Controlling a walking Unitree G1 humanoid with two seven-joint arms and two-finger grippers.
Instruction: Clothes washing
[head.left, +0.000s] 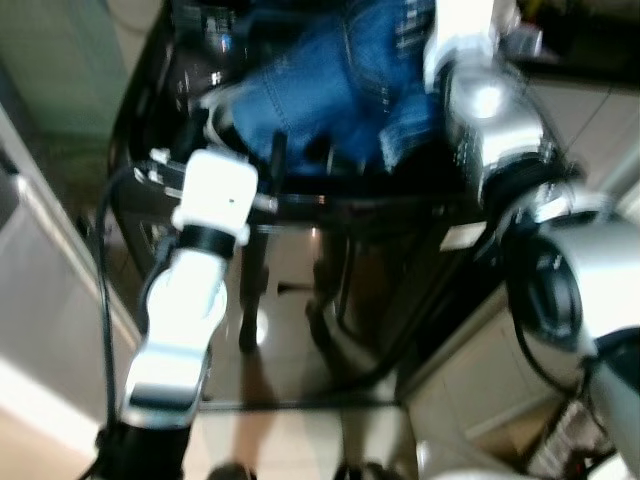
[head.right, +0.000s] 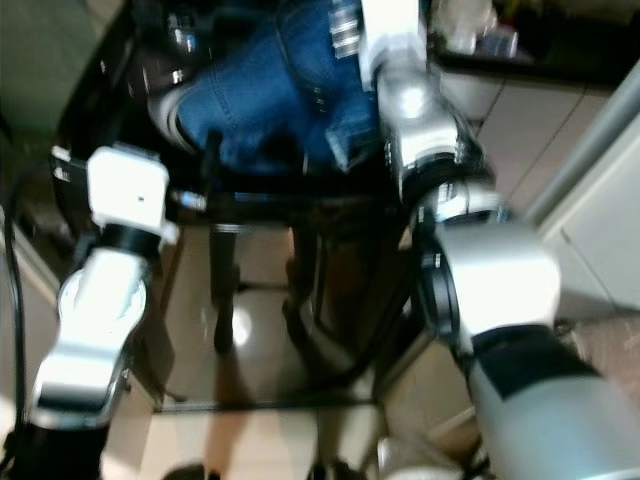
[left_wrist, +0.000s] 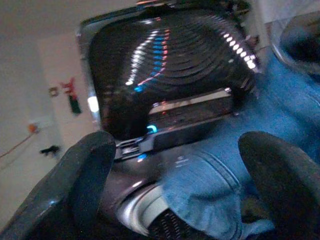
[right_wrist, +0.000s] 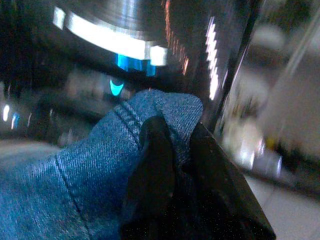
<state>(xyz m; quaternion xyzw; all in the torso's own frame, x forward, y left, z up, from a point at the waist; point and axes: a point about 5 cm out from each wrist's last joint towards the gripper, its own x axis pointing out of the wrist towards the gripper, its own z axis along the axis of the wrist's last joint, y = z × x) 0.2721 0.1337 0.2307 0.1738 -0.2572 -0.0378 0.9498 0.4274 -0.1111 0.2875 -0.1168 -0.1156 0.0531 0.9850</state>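
we see the jeans (head.left: 330, 85) bunched on top of the washer (left_wrist: 165, 65), at the far side of the scene, partly draped over its drum rim (left_wrist: 137, 217). our right gripper (right_wrist: 172, 150) is clenched on a fold of the denim, fingers (right_wrist: 155, 165) pinched together with cloth between them. our left gripper (left_wrist: 180, 170) is released, its two fingers (left_wrist: 85, 175) spread wide with the jeans lying just beyond and between them, not touching as far as we can tell. the left arm (head.left: 190, 300) reaches in from the near left, the right arm (head.right: 440, 170) from the right. head views are motion-blurred; the right arm cuts off the right end of the jeans, and the washer's panel lights (left_wrist: 150, 129) are too smeared to read.
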